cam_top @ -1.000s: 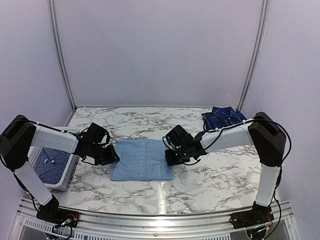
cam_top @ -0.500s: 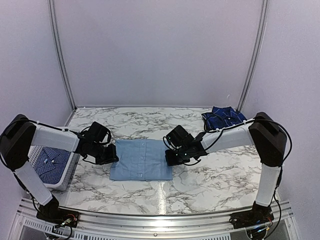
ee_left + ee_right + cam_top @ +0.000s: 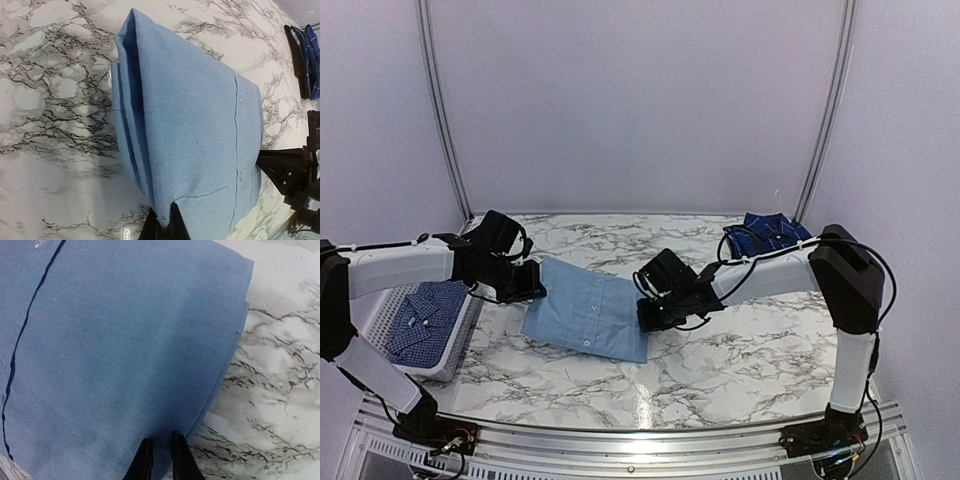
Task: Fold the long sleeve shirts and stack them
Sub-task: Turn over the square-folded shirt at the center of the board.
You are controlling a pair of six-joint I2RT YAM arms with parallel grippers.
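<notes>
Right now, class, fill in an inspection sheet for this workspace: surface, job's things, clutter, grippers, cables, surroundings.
Surface: marble table.
Job's things: light blue shirt folded mid-table, left side raised; navy plaid shirt at far right; check shirt in white basket.
Clutter: nothing seen.
Grippers: left gripper and right gripper each shut on the light blue shirt's edge.
Cables: black cable loops along right arm.
Surroundings: plain white walls.

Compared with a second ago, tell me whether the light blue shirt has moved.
Yes. The light blue shirt has shifted left, toward the white basket, and turned, its left end swinging toward the back wall.
</notes>
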